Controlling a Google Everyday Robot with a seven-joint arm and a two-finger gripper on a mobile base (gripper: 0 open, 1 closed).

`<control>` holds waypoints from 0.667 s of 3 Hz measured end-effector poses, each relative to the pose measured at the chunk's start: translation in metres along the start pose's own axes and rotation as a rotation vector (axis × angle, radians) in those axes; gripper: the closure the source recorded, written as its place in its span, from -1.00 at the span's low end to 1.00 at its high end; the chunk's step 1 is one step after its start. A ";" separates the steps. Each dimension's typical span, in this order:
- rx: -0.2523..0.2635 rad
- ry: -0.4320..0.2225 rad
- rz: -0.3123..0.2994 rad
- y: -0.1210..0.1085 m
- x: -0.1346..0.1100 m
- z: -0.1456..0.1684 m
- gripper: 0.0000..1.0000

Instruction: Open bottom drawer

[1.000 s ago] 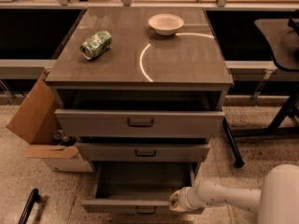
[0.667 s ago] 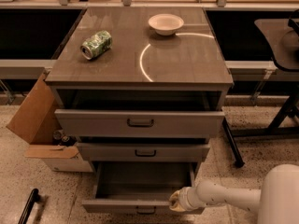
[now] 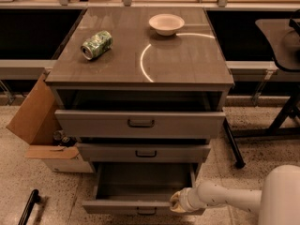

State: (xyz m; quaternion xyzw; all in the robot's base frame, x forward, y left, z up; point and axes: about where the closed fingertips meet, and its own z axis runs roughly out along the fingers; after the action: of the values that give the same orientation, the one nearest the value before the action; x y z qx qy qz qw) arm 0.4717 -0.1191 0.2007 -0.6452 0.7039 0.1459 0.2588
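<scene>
The grey cabinet (image 3: 140, 74) has three drawers. The bottom drawer (image 3: 140, 205) is pulled far out, its inside bare and dark, its slim front with a small dark loop handle (image 3: 146, 212) at the lower edge of the view. The middle drawer (image 3: 143, 152) and the top drawer (image 3: 139, 123) stand slightly out. My gripper (image 3: 175, 203) is at the right end of the bottom drawer's front, at the end of the white arm (image 3: 220, 198) coming in from the lower right.
A crushed green can (image 3: 96, 44) and a white bowl (image 3: 166, 23) lie on the cabinet top. An open cardboard box (image 3: 40, 125) stands left of the cabinet. Black table legs (image 3: 281, 121) stand to the right. A dark bar (image 3: 28, 206) lies on the floor at lower left.
</scene>
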 end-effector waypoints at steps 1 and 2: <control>-0.001 -0.001 0.000 0.001 0.000 0.000 -0.33; -0.009 -0.004 -0.003 0.003 -0.001 0.002 -0.94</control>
State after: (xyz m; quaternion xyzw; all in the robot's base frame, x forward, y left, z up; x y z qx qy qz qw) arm 0.4686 -0.1172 0.1993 -0.6471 0.7018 0.1498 0.2573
